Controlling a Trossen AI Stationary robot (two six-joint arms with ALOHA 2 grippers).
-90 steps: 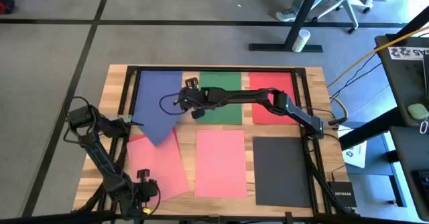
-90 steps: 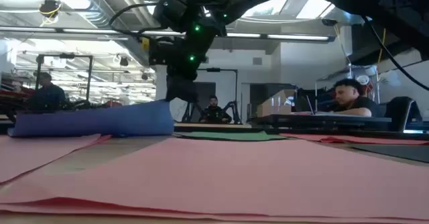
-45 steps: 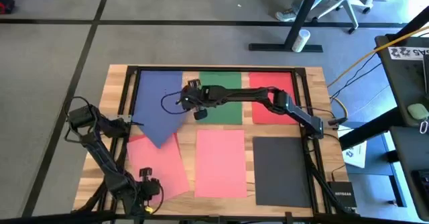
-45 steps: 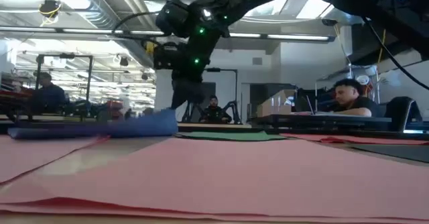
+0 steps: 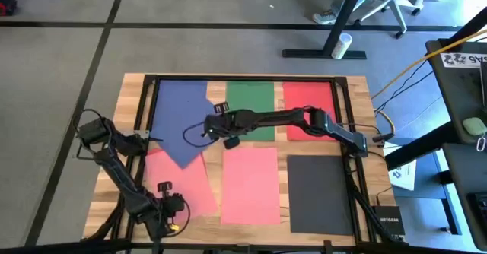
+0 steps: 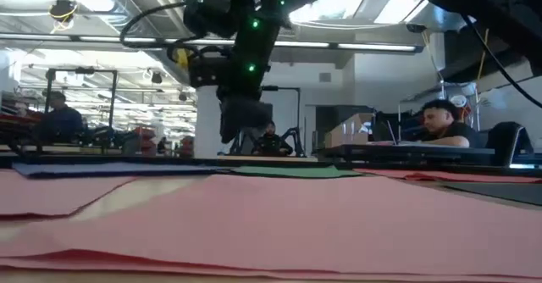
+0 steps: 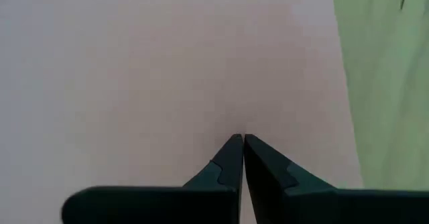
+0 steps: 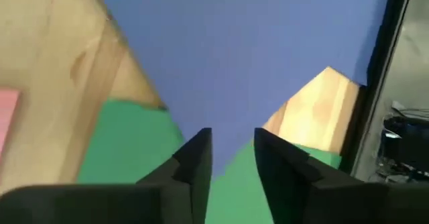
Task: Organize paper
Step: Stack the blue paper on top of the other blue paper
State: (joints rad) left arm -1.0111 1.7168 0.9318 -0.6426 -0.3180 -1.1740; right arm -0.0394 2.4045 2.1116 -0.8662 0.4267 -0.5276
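- The wooden tabletop [image 5: 358, 117] carries six sheets in two rows inside a black frame; beyond it lies grey floor, and the low view shows a workshop with seated people far behind.
- Near row: the black sheet [image 5: 319, 195] and the middle pink sheet [image 5: 249, 184] lie flat and about square to the edge; they look placed.
- The left pink sheet [image 5: 181, 185] sits askew, its far corner tucked under the blue sheet, so it seems to need straightening.
- The left pincer [image 5: 169, 208] is at the near edge over that pink sheet, its fingers pressed together on nothing that I can see.
- Far row: the blue sheet [image 5: 183, 121] lies flat but turned, one corner reaching down over the left pink sheet and another crossing an edge of the green sheet in the right wrist view.
- The right pincer [image 5: 225, 126] hovers above the tabletop between the blue sheet and the green one, fingers a little apart and empty.
- The green sheet [image 5: 251, 102] and the red sheet [image 5: 308, 106] lie straight at the far side.
- My judgement: four sheets are in order; the blue one and the left pink one remain to be squared up, so the task is well past halfway.
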